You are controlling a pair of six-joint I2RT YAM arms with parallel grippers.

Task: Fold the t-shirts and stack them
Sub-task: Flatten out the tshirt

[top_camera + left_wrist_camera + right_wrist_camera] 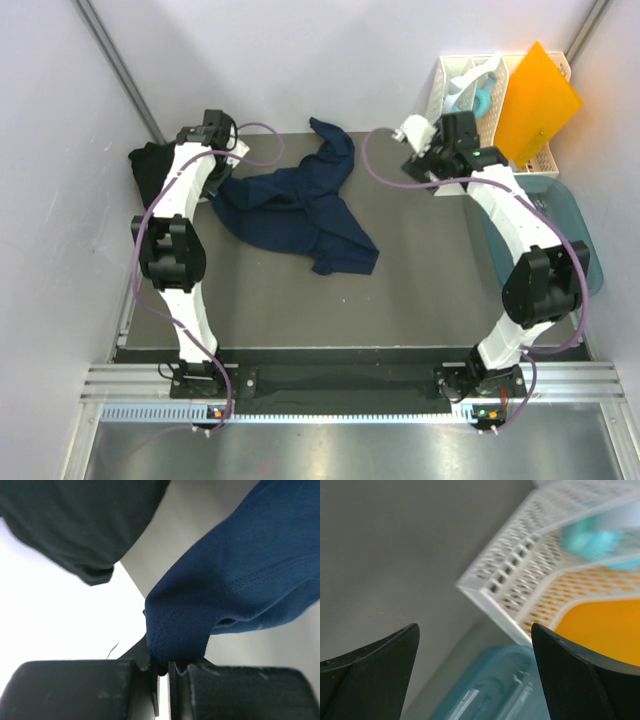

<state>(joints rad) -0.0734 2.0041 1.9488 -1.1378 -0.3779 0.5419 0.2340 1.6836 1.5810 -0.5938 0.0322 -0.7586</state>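
Navy t-shirt (295, 205): soft, light, limp cloth, crumpled on the table (420, 270). Left gripper (163, 672) is clamped on its stitched hem, and the rest trails away from the jaws. Likely to sag and drag, so a second hold on a hem or shoulder seam would be best. Black t-shirt (75, 525): heaped just beside that gripper, at the table edge. Right gripper (474, 630): jaws apart, empty, close to white slotted rack (510, 585) and teal tub (490, 680). Bare table lies between it and the cloth.
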